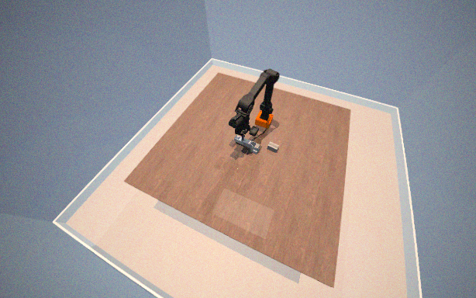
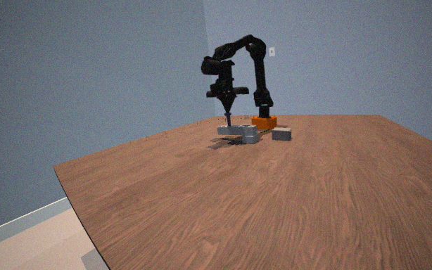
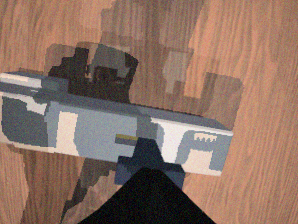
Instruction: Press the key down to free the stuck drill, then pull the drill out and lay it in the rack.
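The key [image 2: 229, 120] [image 3: 148, 151], dark blue with a wider head, stands upright in the grey holder [image 1: 248, 145] [image 2: 230, 131] [image 3: 102, 131]. My gripper [image 2: 227, 112] [image 3: 148, 177] is shut with nothing between its fingers. It points straight down, its tips at the top of the key's head; contact cannot be told for sure. A small yellow-edged slot or strip [image 3: 126, 138] shows beside the key. I cannot tell the drill apart from the holder. A small grey block, seemingly the rack [image 1: 273, 147] [image 2: 281, 134], stands to the right of the holder.
The holder's arm overhangs the wooden table [image 1: 303, 174] [image 2: 293, 197] and rests on a block at its right end. The orange arm base [image 1: 263, 120] [image 2: 264, 122] is behind. Arm shadows fall around the holder.
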Controlling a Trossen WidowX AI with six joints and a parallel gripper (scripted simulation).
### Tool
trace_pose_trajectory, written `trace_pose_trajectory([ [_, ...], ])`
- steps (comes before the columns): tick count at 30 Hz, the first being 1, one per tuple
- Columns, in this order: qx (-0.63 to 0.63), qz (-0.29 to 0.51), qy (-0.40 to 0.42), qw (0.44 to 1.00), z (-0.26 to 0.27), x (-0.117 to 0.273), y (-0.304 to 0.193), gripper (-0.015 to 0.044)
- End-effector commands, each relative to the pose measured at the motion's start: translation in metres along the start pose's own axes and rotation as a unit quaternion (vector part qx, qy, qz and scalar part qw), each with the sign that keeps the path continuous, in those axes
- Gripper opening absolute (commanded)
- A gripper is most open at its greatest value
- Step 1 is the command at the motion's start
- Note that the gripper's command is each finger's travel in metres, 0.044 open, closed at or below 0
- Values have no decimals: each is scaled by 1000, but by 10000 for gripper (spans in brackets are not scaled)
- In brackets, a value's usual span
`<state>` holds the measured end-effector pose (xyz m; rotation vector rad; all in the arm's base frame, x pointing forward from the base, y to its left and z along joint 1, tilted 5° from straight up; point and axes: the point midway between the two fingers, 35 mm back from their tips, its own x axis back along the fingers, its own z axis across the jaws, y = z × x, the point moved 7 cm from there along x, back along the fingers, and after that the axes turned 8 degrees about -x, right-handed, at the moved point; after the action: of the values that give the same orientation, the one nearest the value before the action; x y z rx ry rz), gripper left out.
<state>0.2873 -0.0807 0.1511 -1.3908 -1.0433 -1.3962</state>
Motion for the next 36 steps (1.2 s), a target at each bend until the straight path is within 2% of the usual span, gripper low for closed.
trace_pose_trajectory([
  [1, -2, 19, 0, 1000, 0, -14, -5, 0],
  [36, -2, 19, 0, 1000, 0, -32, -7, 0],
])
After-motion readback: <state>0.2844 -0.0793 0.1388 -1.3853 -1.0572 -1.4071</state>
